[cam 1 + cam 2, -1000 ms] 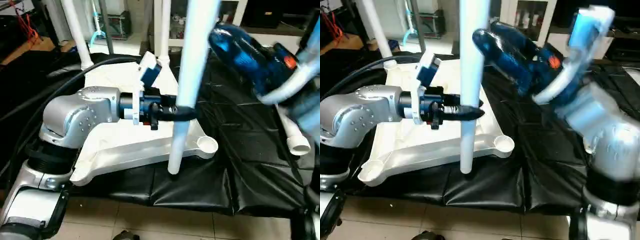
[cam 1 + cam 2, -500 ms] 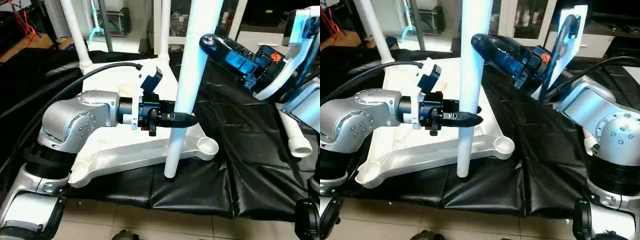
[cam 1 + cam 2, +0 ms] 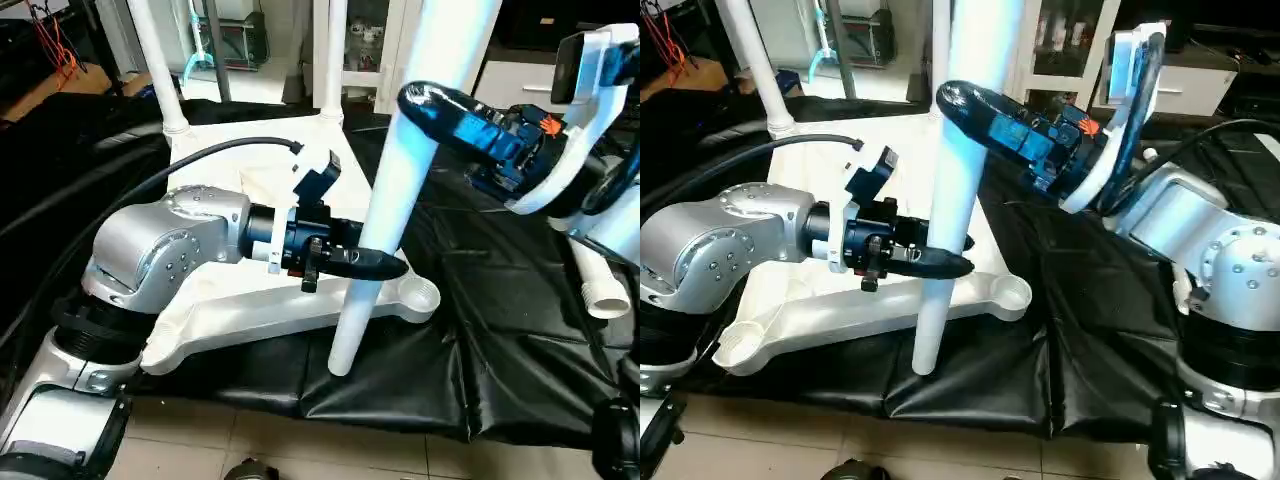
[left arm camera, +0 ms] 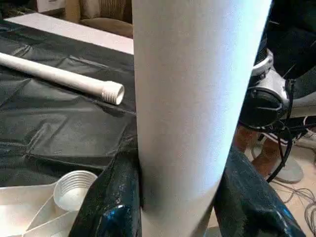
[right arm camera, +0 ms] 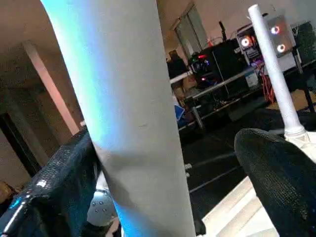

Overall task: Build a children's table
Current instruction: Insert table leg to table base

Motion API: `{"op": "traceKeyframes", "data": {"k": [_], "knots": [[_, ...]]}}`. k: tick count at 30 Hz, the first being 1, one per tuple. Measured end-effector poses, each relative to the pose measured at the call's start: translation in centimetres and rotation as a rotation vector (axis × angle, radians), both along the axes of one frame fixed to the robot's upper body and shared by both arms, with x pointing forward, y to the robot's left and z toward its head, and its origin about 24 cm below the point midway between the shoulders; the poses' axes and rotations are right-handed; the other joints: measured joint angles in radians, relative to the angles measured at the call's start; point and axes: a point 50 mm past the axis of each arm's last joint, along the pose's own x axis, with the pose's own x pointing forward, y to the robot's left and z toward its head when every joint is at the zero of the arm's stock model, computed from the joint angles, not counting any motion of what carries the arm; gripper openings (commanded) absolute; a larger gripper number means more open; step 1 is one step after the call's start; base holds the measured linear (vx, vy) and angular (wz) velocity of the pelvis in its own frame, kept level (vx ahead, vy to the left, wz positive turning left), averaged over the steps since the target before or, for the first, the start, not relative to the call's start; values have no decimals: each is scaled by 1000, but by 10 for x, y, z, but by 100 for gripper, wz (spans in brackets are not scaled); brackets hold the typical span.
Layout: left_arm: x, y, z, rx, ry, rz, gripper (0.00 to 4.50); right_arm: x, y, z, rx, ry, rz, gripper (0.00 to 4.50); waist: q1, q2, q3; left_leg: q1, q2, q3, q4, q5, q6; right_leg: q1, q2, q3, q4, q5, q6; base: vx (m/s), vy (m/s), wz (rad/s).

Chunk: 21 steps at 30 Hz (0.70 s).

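The white table top lies underside up on the black sheet. Two white legs stand in its far corner sockets. My left gripper is shut on a third leg, which tilts with its upper part leaning right. That leg's lower end hangs in front of the top's near edge, beside the empty corner socket. Higher up, my right gripper is open, its fingers standing either side of the same leg with a gap. A fourth leg lies loose at the right.
A black sheet covers the work area, with tiled floor along its near edge. A black cable arcs over my left forearm. A white glass-door cabinet stands behind.
The held leg has tipped so that its upper part leans further right. My right gripper has come in from the right and now straddles the leg. My left gripper keeps its grip.
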Motion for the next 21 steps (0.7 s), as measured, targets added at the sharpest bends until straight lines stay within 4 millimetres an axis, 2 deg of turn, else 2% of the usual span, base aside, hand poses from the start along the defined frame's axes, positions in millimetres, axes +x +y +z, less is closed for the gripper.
{"op": "traceKeyframes", "data": {"k": [3, 4, 6, 14, 21], "knots": [[-1, 0, -1, 13, 1, -7, 168, -1, 1, 0, 2, 4, 17, 403, 0, 0, 0, 0, 0, 0, 0, 0, 0, 0, 0, 0, 0, 0, 0, 0, 0, 0], [-1, 1, -1, 14, 2, -10, 168, -2, 1, 0, 3, 4, 22, 379, 0, 0, 0, 0, 0, 0, 0, 0, 0, 0, 0, 0, 0, 0, 0, 0, 0, 0], [-1, 1, -1, 18, 2, -9, 168, -2, 2, -1, 3, 2, 29, 372, 0, 0, 0, 0, 0, 0, 0, 0, 0, 0, 0, 0, 0, 0, 0, 0, 0, 0], [-4, 2, -6, 53, 20, -36, 168, -5, 4, -1, -35, -7, 57, 288, 0, 0, 0, 0, 0, 0, 0, 0, 0, 0, 0, 0, 0, 0, 0, 0, 0, 0], [-5, 2, -10, 84, 19, -41, 168, -7, 4, -3, -52, -7, 78, 234, 1, 0, 0, 0, 0, 0, 0, 0, 0, 0, 0, 0, 0, 0, 0, 0, 0, 0]]}}
